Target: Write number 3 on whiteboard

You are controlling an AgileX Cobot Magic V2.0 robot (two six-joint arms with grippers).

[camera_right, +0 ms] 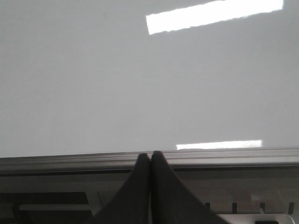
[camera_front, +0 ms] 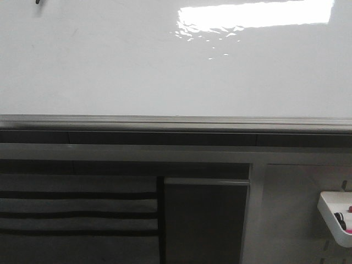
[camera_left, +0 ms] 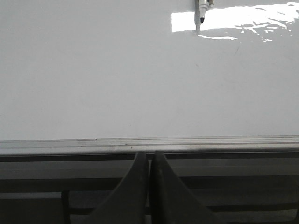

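No writing shows on the whiteboard (camera_front: 110, 66).

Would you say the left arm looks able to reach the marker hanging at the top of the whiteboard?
Probably yes: bare whiteboard lies between the left gripper and the marker, nothing blocking. Its fingers are shut and would need opening.

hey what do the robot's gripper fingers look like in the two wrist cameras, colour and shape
Both look alike. The left gripper has two dark grey, matte fingers that are broad at the base and curve up to narrow tips. The right gripper has the same tapered pair, appearing nearly black. No cables, markings or labels show on either, and the arms are out of view.
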